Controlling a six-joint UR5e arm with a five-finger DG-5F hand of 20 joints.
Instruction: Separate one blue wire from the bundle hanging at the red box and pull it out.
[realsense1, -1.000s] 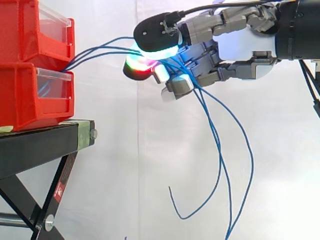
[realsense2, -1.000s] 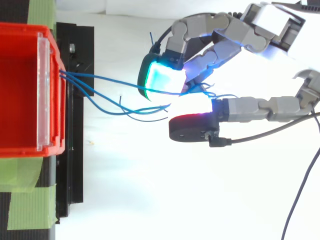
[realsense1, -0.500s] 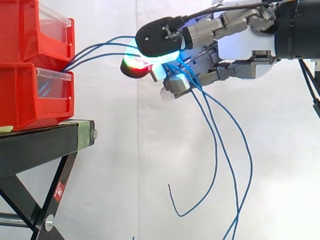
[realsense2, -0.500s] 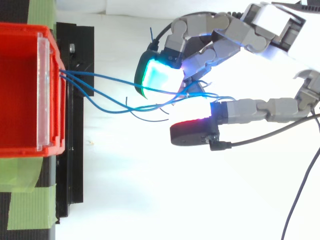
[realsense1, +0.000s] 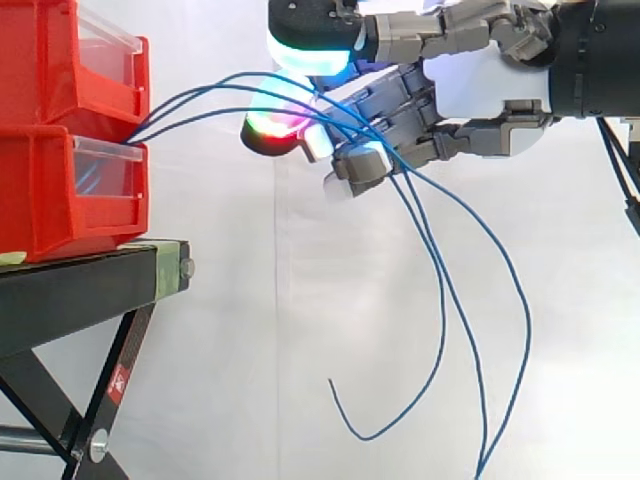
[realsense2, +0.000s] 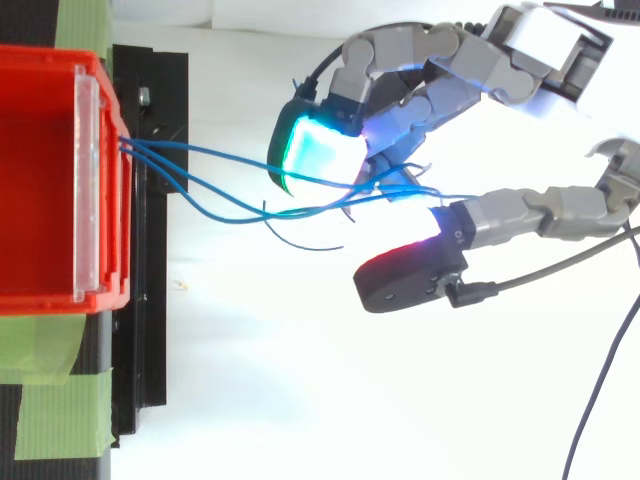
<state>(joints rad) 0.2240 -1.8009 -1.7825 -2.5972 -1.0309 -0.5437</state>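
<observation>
half a second ago the thumb sat close on the fingers. now the thumb (realsense1: 310, 40) of the hand (realsense1: 480, 90), nearest to us, has lifted up and away, so the pinch is let go and the hand is loose. the blue wires (realsense2: 140, 152) lie across the fingers (realsense2: 320, 150) and hang down past them. they run to the red box (realsense1: 60, 190) on the black table (realsense1: 80, 285). a white curtain (realsense1: 250, 350) is behind.

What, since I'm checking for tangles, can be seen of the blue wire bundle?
The blue wire bundle is several thin, flexible strands. They leave the front of the stacked red bins together, arch rightward, spreading apart, cross the hand, then droop below it in long loose curves. One free end curls upward.
</observation>
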